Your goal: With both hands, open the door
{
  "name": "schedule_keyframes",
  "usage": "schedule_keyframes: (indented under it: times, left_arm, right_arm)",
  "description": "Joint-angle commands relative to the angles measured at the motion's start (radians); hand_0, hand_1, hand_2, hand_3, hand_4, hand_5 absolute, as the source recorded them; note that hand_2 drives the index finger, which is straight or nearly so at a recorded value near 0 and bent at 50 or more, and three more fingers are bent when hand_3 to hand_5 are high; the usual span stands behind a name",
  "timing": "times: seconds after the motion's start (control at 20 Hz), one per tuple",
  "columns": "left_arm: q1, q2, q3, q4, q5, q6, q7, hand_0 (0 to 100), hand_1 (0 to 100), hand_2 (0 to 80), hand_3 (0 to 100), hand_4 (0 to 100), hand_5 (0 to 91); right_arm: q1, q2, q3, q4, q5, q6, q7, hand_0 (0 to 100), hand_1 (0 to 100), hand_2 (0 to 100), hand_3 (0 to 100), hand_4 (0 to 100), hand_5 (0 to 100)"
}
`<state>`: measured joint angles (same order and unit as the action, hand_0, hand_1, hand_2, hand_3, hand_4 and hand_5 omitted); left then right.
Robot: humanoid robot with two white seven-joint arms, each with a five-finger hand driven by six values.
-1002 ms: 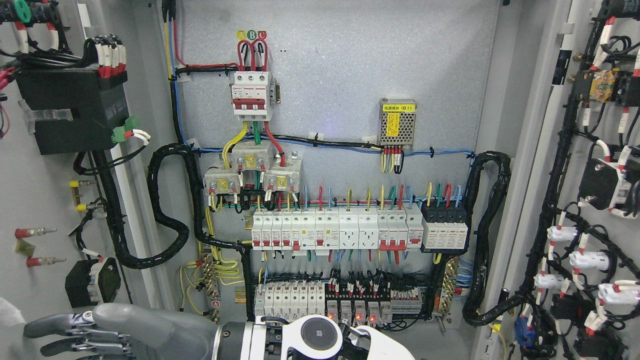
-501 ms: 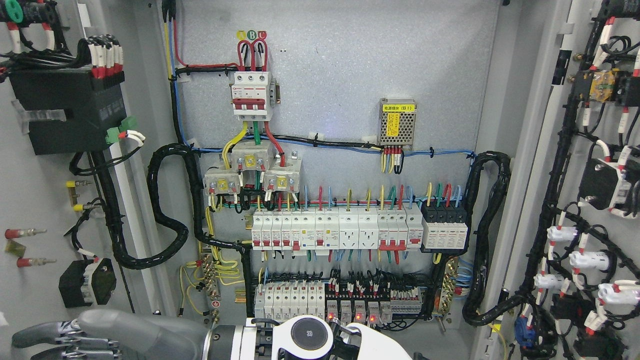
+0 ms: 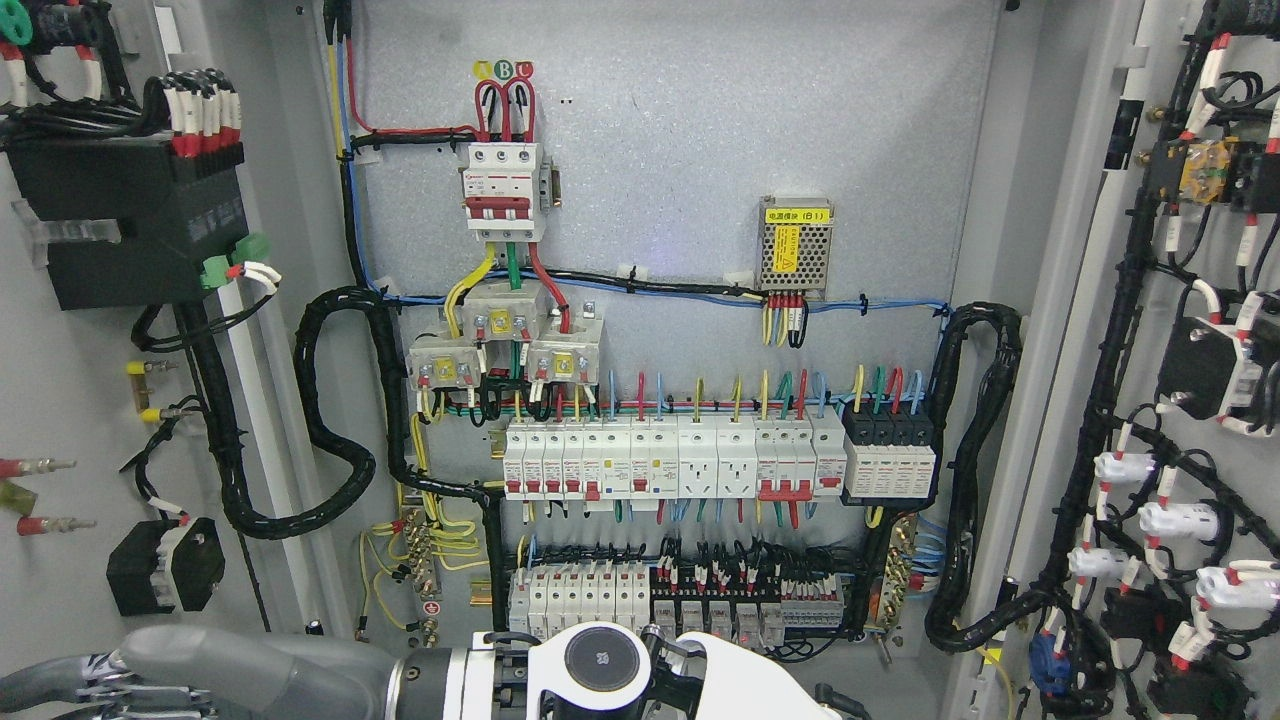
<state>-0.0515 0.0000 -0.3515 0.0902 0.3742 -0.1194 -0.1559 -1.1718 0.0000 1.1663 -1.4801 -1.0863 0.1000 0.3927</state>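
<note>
Head view: the cabinet stands open. The left door is swung out at the picture's left and the right door at its right. Both are smooth grey painted sheet metal with parts wired to their inner faces. Between them lies the speckled grey back plate, which carries a white breaker with red levers and a long row of white modules. Ribbed black conduit loops from the plate toward the left door, where a matte black box is mounted.

The right hand lies low along the bottom edge. Its glossy white wrist shell, which bears a round black disc, sits near the middle. The smooth grey palm reaches across to the foot of the left door. The fingers stretch leftward, loose and clasping nothing. The frame edge cuts them off, so I cannot tell whether they touch the door. The wrist hides the lowest terminal blocks.
</note>
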Motion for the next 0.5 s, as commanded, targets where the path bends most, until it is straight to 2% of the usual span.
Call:
schedule_keyframes:
  times: [0.0,0.45]
  left_arm:
    - [-0.001,0.0,0.0,0.0,0.0,0.0,0.002,30,0,2.7,3,4,0.0]
    - [-0.001,0.0,0.0,0.002,0.0,0.0,0.002,30,0,2.8,3,4,0.0]
  right_arm:
    - [-0.034,0.0,0.052,0.021,-0.023,-0.008,0.002,22,0,0,0,0,0]
    - [-0.054,0.0,0.067,0.03,-0.06,-0.008,0.0,22,0,0,0,0,0]
